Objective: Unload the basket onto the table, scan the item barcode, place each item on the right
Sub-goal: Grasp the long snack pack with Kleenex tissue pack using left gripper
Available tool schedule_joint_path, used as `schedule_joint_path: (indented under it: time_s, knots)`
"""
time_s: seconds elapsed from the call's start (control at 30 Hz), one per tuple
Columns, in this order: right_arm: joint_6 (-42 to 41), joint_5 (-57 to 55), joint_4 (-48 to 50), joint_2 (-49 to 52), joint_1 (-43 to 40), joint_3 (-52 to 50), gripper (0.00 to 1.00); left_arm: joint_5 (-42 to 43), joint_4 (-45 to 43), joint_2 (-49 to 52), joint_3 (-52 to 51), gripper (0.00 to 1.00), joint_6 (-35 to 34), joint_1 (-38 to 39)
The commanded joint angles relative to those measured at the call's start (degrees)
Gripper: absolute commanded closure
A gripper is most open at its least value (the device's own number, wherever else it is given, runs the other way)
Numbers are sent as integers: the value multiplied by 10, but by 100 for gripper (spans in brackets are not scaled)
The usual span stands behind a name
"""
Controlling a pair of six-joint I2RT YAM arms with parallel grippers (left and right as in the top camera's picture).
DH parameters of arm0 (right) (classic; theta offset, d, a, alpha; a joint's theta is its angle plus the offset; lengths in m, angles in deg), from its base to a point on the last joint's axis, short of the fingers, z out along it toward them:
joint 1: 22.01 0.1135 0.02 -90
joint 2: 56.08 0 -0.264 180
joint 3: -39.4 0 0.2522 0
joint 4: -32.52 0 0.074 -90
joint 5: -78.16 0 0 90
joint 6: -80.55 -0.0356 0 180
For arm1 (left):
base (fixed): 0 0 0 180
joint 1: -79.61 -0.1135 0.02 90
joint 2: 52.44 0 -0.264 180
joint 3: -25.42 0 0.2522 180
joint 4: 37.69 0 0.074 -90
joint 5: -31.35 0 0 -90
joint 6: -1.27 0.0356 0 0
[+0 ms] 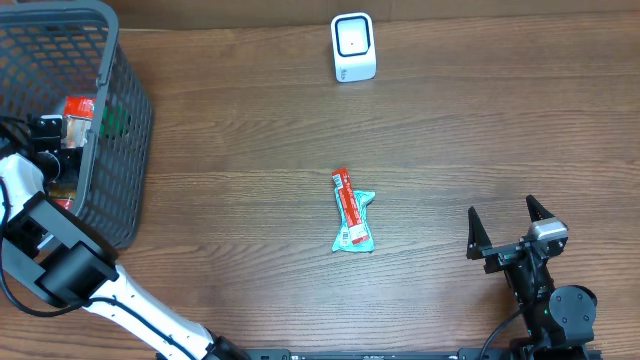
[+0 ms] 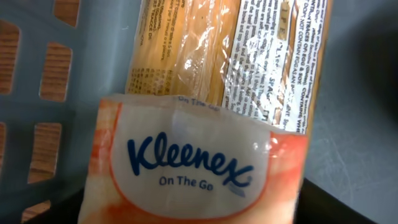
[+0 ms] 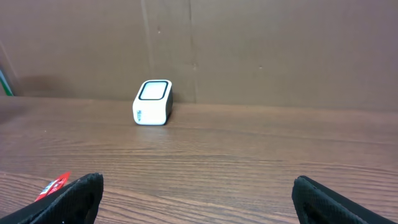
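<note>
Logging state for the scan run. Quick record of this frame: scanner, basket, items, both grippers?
scanner: white, at far edge of table, nothing touching it
basket: grey, far left, holds items
left gripper: inside basket, close over Kleenex pack; open or shut not visible
package: clear-wrapped, in basket, partly under the Kleenex pack
packet: red and teal, loose at table centre
right gripper: open, empty, near right, facing scanner
</note>
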Motion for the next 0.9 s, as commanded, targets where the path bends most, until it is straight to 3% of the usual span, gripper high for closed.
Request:
schedule_joint_path:
  time_s: [0.0, 0.07, 0.13, 0.17, 0.47, 0.63, 0.87]
  knots:
    - [-5, -5, 3, -4, 1, -6, 0, -12, 10, 40, -5, 30, -2, 2]
    - [-5, -5, 3, -4, 1, -6, 0, -12, 10, 40, -4, 41, -2, 2]
    - [-5, -5, 3, -4, 1, -6, 0, -13, 12, 40, -3, 62, -2, 2]
    - [-5, -5, 3, -4, 1, -6, 0, -13, 14, 40, -3, 64, -5, 2]
    - [-5, -5, 3, -4, 1, -6, 0, -93, 14, -6, 21, 64, -90, 2]
    - [-5, -5, 3, -4, 1, -6, 0, -99, 12, -87, 38, 70, -158, 2]
    - [-5, -5, 3, -4, 1, -6, 0, -99, -5, -236, 41, 71, -185, 11]
